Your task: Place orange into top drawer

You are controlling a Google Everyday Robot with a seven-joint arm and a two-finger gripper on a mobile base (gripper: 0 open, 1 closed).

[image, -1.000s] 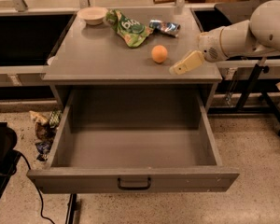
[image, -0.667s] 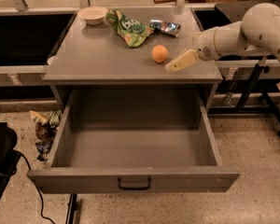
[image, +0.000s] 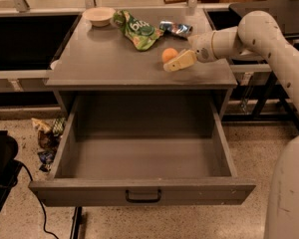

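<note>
Camera view looks down on a grey counter (image: 104, 59) with the top drawer (image: 204, 195) pulled out wide at 6 o'clock below it. The grey floor and side walls of the drawer are in plain sight, and the small black handle (image: 143, 197) sits at the middle of the front panel.

The orange (image: 169, 54) lies on the counter, not in the drawer, at about 3 o'clock from the counter's middle and near the front edge. The tool (image: 175, 62) is low over the counter, just at 4 o'clock of the orange, and seems to touch the fruit, though from this angle contact is not sure. Whether the tool is open, closed or gripping the orange I cannot tell. The pale arm (image: 269, 39) comes in from 3 o'clock and reaches across the right edge of the counter.

At 11 o'clock of the orange a green bag (image: 137, 29) lies flat. A small blue can (image: 175, 29) lies at 12 o'clock, close beside the bag. A beige bowl (image: 98, 15) stands at the far left corner, at about 11 o'clock. On the floor at 9 o'clock of the drawer lies some crumpled litter (image: 47, 133).
</note>
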